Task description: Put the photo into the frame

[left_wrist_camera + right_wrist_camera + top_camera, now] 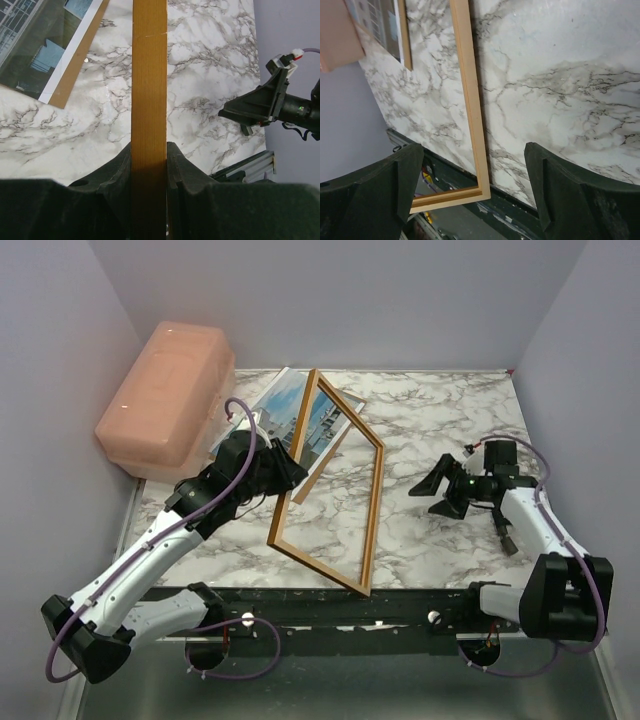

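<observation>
Frame (376, 520) is pinched on its left rail by the left gripper (290, 472). Photo (275, 410) lies flat at the frame's far corner. Right gripper (440, 490), jaws wide and empty, hovers right of the frame.

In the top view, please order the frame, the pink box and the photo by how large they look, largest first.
1-2. frame outline and pink box: these look alike, so not ranked.
3. photo, partly hidden behind the frame.
</observation>
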{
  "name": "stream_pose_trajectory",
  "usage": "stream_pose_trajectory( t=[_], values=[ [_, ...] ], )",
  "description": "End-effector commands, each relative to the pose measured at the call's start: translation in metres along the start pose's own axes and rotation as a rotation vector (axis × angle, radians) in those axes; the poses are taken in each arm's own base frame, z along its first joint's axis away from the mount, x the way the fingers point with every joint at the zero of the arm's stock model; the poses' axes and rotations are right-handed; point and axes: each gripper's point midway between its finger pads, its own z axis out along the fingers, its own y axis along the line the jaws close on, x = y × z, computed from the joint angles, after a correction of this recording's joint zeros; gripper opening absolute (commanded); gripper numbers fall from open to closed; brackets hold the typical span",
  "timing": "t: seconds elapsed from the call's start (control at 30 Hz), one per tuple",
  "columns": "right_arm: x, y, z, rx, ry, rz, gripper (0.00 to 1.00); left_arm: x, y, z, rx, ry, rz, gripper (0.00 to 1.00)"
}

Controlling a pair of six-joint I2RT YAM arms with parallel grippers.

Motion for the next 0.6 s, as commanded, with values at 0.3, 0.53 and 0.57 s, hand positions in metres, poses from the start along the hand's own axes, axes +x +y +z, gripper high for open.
stream_pose_trajectory(
  t=[0.3, 0.53, 0.57],
  values=[
    [0.034, -0.043, 0.052, 0.122, 0.107, 0.005, 0.76, 0.058, 0.035, 0.033, -0.042, 0.188, -0.034, 0.0],
    [0.045, -0.053, 0.073, 0.136, 0.134, 0.032, 0.71, 0.082, 0.057, 0.042, -0.096, 0.24, -0.058, 0.0],
    [0.045, -0.056, 0.074, 0.152, 0.131, 0.029, 0.69, 0.084, 0.06, 0.042, -0.105, 0.243, -0.058, 0.0]
  ],
)
